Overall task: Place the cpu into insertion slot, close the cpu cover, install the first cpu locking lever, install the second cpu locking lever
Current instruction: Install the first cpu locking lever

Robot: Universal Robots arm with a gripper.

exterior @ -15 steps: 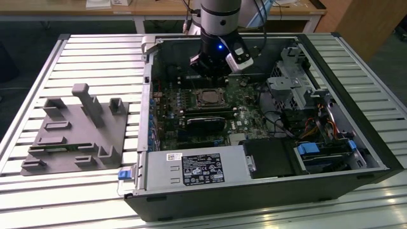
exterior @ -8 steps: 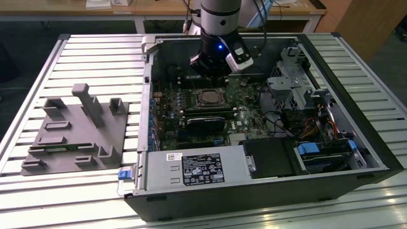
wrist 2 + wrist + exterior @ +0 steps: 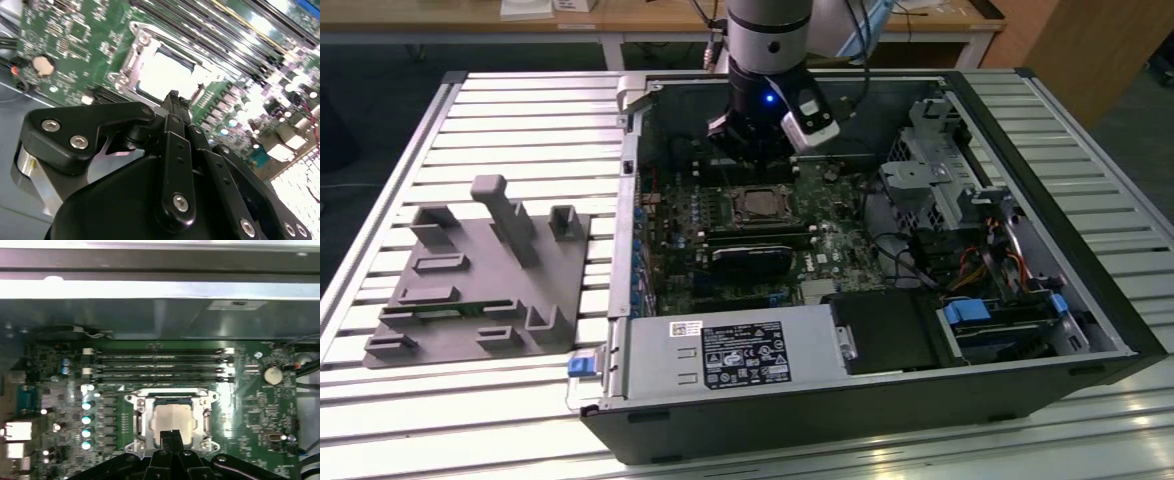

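The cpu (image 3: 175,416) lies in the insertion slot (image 3: 759,206) with its pale metal face up, on the green board inside the open computer case. The silvery cpu cover (image 3: 170,394) lies flat as a frame around the chip. My gripper (image 3: 172,434) is shut, its two black fingertips pressed together with nothing between them. It hovers just over the near edge of the chip. In the second wrist view the gripper (image 3: 172,95) points at the cpu (image 3: 165,75) and the cover (image 3: 131,60). In the exterior view the gripper (image 3: 750,150) hangs just behind the socket.
Long black memory slots (image 3: 157,365) run beside the socket. A black card (image 3: 750,260) sits in front of it, and a drive cage with cables (image 3: 947,190) is at the exterior view's right. The power supply (image 3: 747,355) fills the case front. A grey fixture (image 3: 480,280) rests on the slatted table.
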